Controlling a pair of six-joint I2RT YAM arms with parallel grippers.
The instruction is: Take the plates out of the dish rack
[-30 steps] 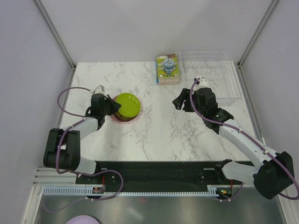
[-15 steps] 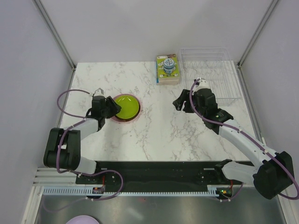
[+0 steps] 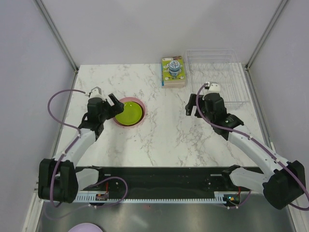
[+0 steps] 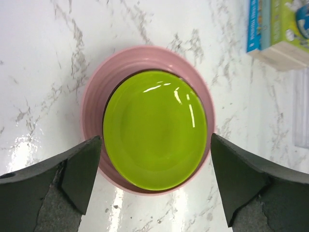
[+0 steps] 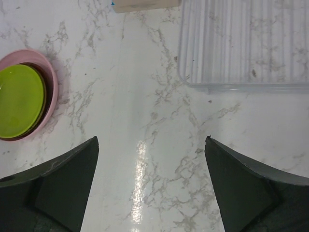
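A lime green plate (image 3: 128, 113) lies flat on top of a stack, with the pink plate (image 3: 140, 104) at the bottom, left of the table's middle. In the left wrist view a dark rim shows between the green plate (image 4: 154, 128) and the pink plate (image 4: 94, 96). My left gripper (image 3: 115, 107) is open just left of the stack, its jaws (image 4: 155, 137) above the stack's left edge and touching nothing. My right gripper (image 3: 189, 107) is open over bare marble (image 5: 151, 140), holding nothing. The clear dish rack (image 3: 217, 75) stands at the back right; the part seen in the right wrist view (image 5: 246, 43) holds no plates.
A green-yellow printed box (image 3: 173, 71) lies beside the rack's left end. A pale lavender disc (image 3: 86, 227) sits below the table's near edge. Grey walls and metal posts close in the table on three sides.
My left gripper has opened and let go of the green plate, which has dropped flat onto the stack; the left arm has drawn back to the left. My right gripper has opened wider.
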